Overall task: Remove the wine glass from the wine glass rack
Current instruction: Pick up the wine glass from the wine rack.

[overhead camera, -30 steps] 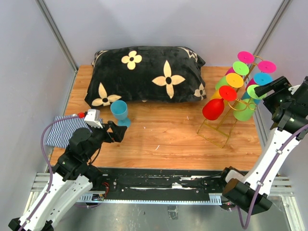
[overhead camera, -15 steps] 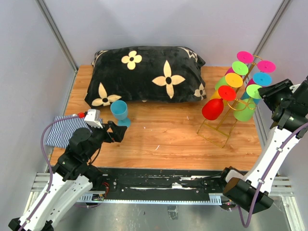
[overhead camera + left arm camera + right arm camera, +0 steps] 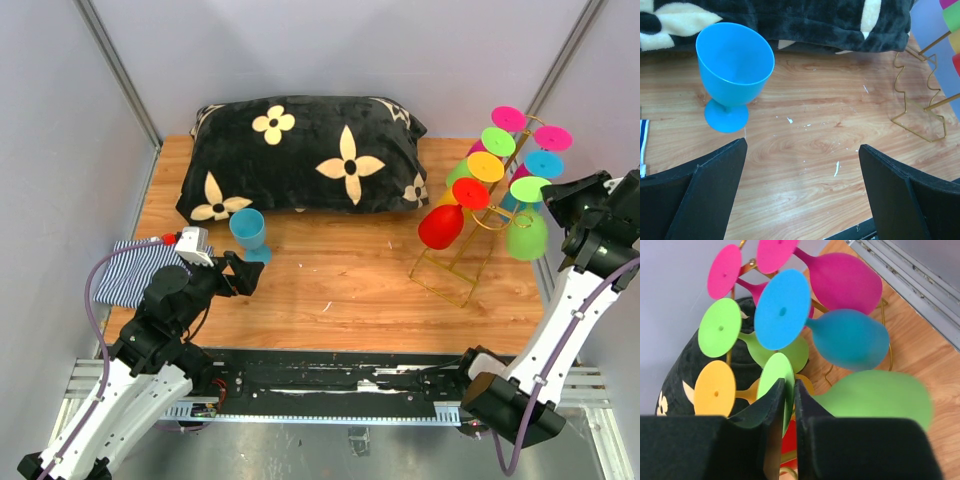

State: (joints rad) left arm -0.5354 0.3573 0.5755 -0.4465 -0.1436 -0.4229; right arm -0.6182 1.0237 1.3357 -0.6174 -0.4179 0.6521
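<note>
The gold wire wine glass rack stands at the right of the table with several coloured glasses hanging on it. My right gripper is shut on the flat round foot of a light green wine glass. That glass hangs bowl down at the rack's right side. Far to the left, my left gripper is open and holds nothing, well above the wood near a blue wine glass that stands upright on the table.
A black pillow with cream flowers lies along the back. A striped cloth sits at the left edge. Red, orange, pink, blue and green glasses crowd the rack around the held one. The rack's base wire shows in the left wrist view.
My right gripper has closed on the green glass's foot, and the glass has shifted a little right, away from the rack. The left arm has not moved.
</note>
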